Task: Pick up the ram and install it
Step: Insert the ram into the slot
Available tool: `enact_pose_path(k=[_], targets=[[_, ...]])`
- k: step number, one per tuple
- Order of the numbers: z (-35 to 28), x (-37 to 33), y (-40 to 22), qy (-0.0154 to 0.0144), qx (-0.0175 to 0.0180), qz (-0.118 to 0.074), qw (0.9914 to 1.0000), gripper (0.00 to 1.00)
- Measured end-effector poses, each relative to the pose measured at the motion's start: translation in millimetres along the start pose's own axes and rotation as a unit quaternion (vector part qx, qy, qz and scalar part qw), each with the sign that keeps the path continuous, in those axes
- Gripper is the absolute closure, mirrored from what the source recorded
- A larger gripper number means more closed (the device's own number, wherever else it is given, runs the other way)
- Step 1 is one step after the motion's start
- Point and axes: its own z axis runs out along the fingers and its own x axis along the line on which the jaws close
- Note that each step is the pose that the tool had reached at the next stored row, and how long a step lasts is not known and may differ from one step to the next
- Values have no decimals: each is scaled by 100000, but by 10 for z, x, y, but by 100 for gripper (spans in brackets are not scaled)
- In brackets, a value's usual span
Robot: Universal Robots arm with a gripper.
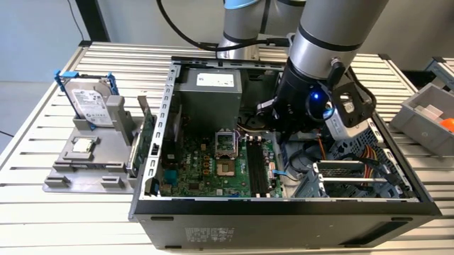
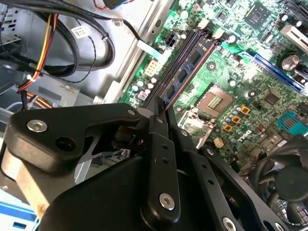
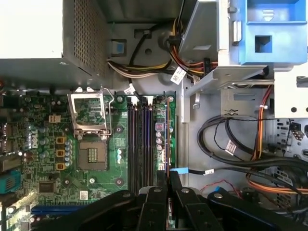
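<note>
The arm has the tool (image 1: 301, 125) lowered inside the open computer case (image 1: 284, 210), right of centre in the exterior view, just right of the memory slots (image 1: 257, 167) of the green motherboard (image 1: 206, 164). In both wrist views the black fingers (image 3: 166, 192) are drawn together on the edge of a thin board, the ram (image 2: 185, 72), so the tool is clenched on the stick. In the second wrist view the ram runs from the fingertips up toward the upper middle of the frame, blue-green with dark chips, lying along the slots (image 2: 173, 77) and not yet seated in any.

In the first wrist view the stick shows edge-on as a thin line (image 3: 167, 139) at the right-hand side of the slot bank (image 3: 144, 144), just right of the empty processor socket (image 3: 91, 154).

By my reading, the pick-up is done and the install step is in hand: the ram is still to the right of the slots and has yet to be brought over its slot. That step calls for a straight, even push down along the slot line without tilt, then a release once the stick sits level.

At the left of the exterior view, the hard drive (image 1: 91, 103) stands upright in a grey holder (image 1: 92, 159) on the bench (image 1: 42, 223), well apart from the work.
</note>
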Motion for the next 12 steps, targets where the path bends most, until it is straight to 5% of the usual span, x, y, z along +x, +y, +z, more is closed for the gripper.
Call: enact_pose_path(k=[5, 7, 12], targets=[[87, 1, -4, 0, 22, -1, 100000, 100], [255, 24, 2, -5, 215, -85, 100000, 100], [331, 40, 2, 1, 216, -178, 100000, 100]])
